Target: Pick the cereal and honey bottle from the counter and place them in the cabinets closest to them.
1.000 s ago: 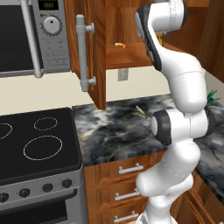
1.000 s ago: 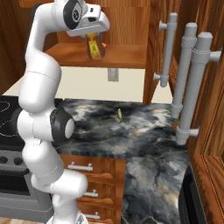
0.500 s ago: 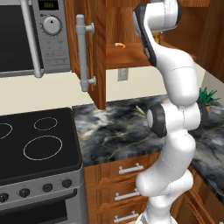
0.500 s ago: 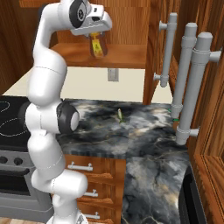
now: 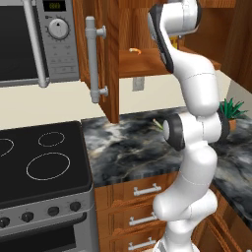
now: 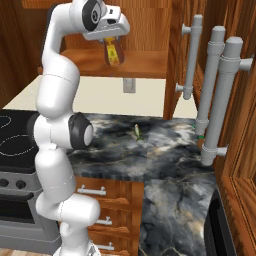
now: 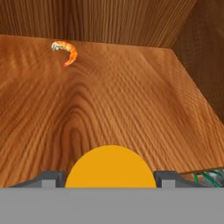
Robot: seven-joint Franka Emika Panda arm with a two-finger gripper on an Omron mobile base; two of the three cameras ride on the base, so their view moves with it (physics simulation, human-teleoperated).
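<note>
1. A microwave (image 5: 34,42) hangs at far left above the stove (image 5: 39,167).
2. The cabinets (image 5: 106,59) stand open, a grey handle (image 5: 92,66) on the left door.
3. A small shrimp (image 7: 65,51) lies on the wooden shelf (image 7: 113,109), far left of the bottle.
4. The tool (image 6: 111,44) is raised at the shelf and grips the bottle (image 6: 113,52), orange cap (image 7: 110,168) between its tips.
5. The bottle hangs at the shelf's near edge.
6. The marbled counter (image 6: 165,145) lies below.
7. A green plant (image 5: 231,109) stands at right.
</note>
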